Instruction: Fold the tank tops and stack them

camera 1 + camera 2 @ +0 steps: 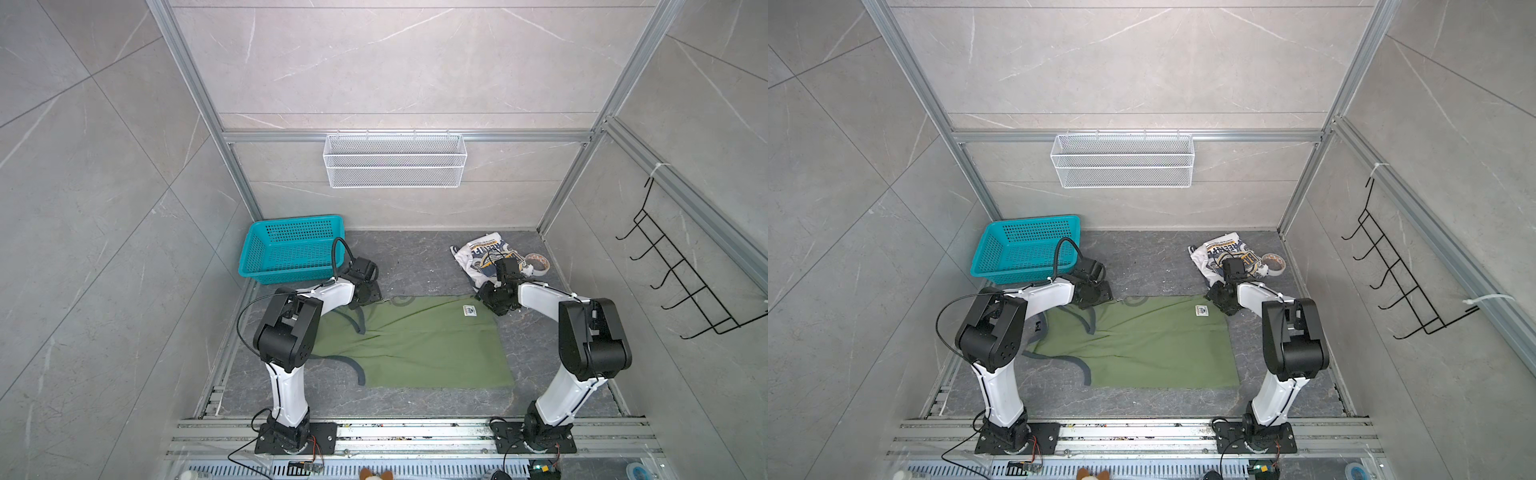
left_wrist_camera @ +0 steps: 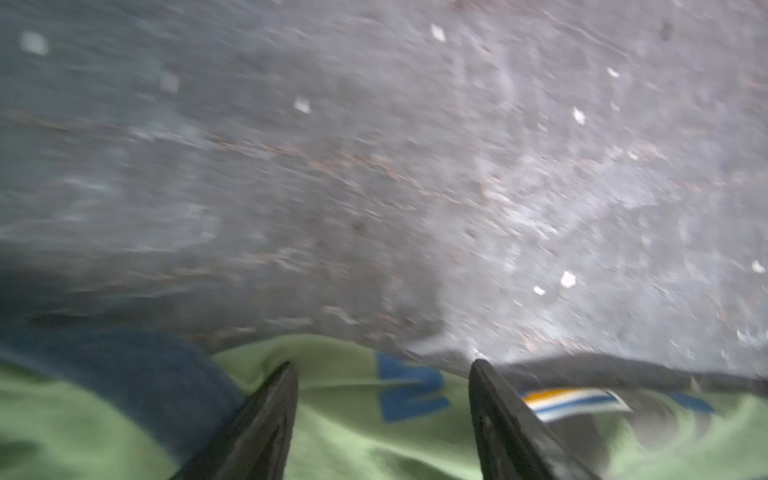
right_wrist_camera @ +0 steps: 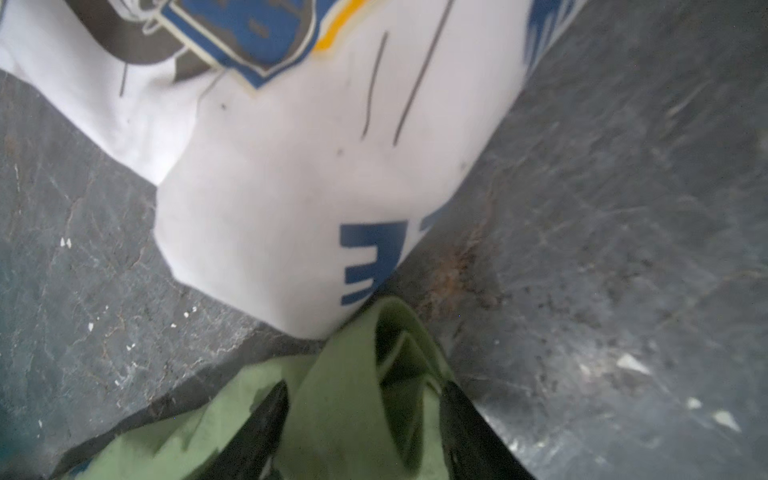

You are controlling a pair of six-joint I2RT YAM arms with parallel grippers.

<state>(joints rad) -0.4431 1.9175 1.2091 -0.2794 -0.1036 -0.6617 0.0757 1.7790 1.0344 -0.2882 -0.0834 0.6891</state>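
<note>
The olive green tank top lies spread flat mid-table, grey-trimmed straps toward the left. My left gripper sits low at its far left corner. In the left wrist view its jaws stand open over green cloth. My right gripper is at the far right corner. Its jaws are apart, with a raised fold of green cloth between them. The white tank top lies crumpled just behind, print up.
A teal plastic basket stands at the back left, close behind the left arm. A tape roll lies beside the white top. A white wire basket hangs on the back wall. A black hook rack is on the right wall.
</note>
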